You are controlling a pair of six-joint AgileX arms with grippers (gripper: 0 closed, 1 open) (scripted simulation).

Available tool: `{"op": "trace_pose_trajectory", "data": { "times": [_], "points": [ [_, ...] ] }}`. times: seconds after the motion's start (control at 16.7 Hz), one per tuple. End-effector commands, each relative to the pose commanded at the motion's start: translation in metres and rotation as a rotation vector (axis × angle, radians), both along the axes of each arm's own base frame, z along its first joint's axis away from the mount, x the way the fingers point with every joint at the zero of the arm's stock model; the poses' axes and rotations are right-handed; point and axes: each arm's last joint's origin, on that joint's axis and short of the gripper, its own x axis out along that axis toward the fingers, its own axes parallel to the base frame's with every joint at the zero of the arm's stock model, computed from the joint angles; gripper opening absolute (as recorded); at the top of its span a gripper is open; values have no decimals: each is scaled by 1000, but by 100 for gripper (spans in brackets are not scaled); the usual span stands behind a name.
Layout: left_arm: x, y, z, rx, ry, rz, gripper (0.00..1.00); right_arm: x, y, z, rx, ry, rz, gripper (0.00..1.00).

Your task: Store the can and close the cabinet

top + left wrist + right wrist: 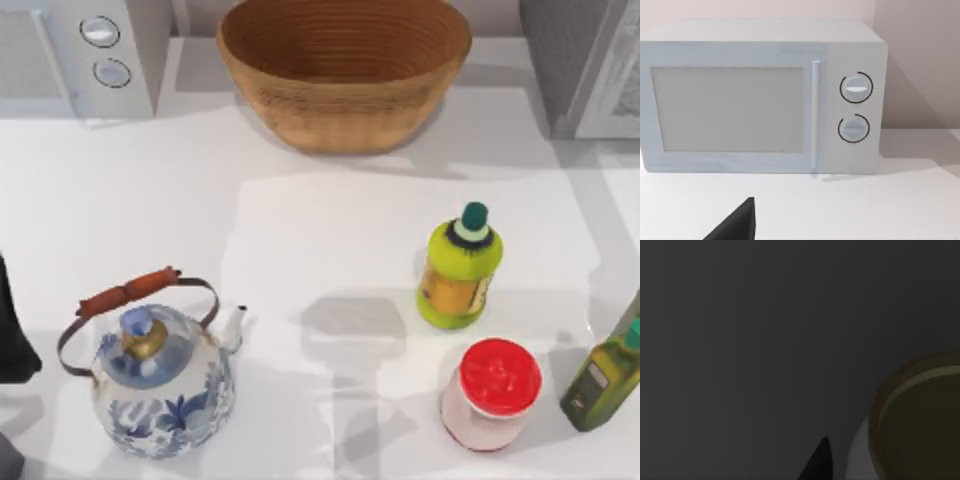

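Note:
The can is at the lower right of the right wrist view. The grey cabinet (585,60) stands at the table's back right corner, cut off by the top view's edge, with a lighter panel on its right side. My left arm (12,335) sits parked at the table's left edge. A dark part of my left gripper (737,225) juts into the left wrist view, which faces the microwave (760,100). The right wrist view is dark.
A wicker basket (345,70) stands at the back middle and the microwave (85,55) at the back left. A blue-and-white kettle (160,375) is front left. A yellow-green bottle (460,270), a red-lidded jar (492,392) and an olive bottle (605,380) stand front right.

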Motion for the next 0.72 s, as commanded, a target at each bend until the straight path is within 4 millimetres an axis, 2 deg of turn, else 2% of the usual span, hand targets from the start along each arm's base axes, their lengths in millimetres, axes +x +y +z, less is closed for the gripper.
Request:
{"op": "trace_pose_trajectory", "data": {
  "times": [0.42,0.72],
  "points": [
    [0,0,0,0,0,0,100,0,0,0,0,0,0,98],
    [0,0,0,0,0,0,100,0,0,0,0,0,0,100]
  ]
}}
